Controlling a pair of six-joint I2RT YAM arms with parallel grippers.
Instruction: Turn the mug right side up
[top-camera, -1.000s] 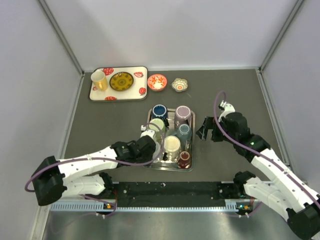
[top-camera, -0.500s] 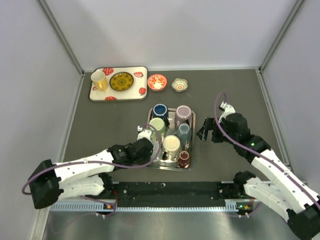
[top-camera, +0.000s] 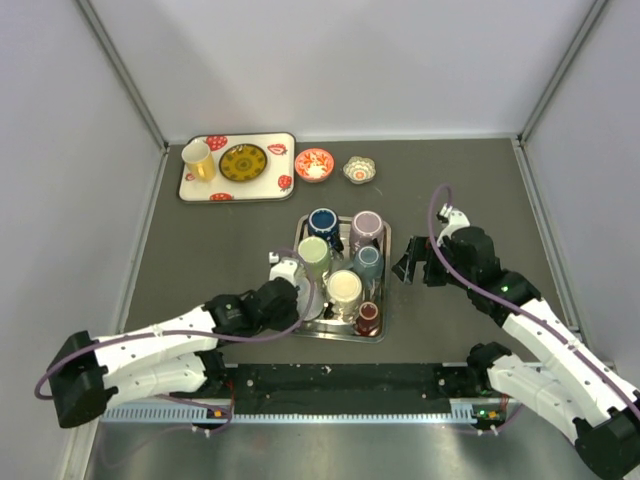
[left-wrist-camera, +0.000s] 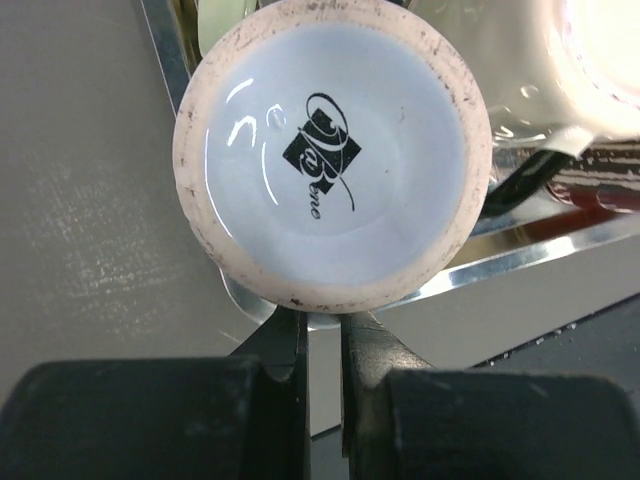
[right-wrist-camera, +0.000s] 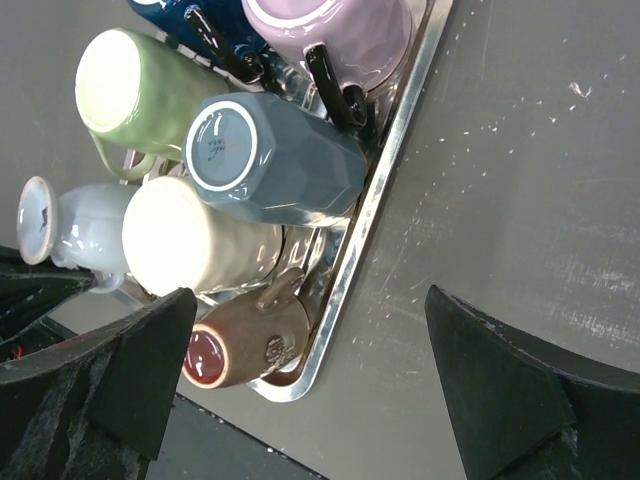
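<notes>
Left pincer (left-wrist-camera: 325, 352) pinched narrow, seemingly on handle of white mug (left-wrist-camera: 330, 150). Mug upside down at tray (left-wrist-camera: 165, 60) left rim, base toward wrist. Risks: thin handle grip slips during rotation; mug swings into cream mug (left-wrist-camera: 590, 60). Right pincer (top-camera: 408, 262) released, over worktop (top-camera: 480, 200) beside tray.

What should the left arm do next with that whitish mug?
Probably the left end effector, seemingly clamped on the pale white ceramic mug, should lift it clear of the shiny metal tray before turning: its base faces the wrist camera.
</notes>
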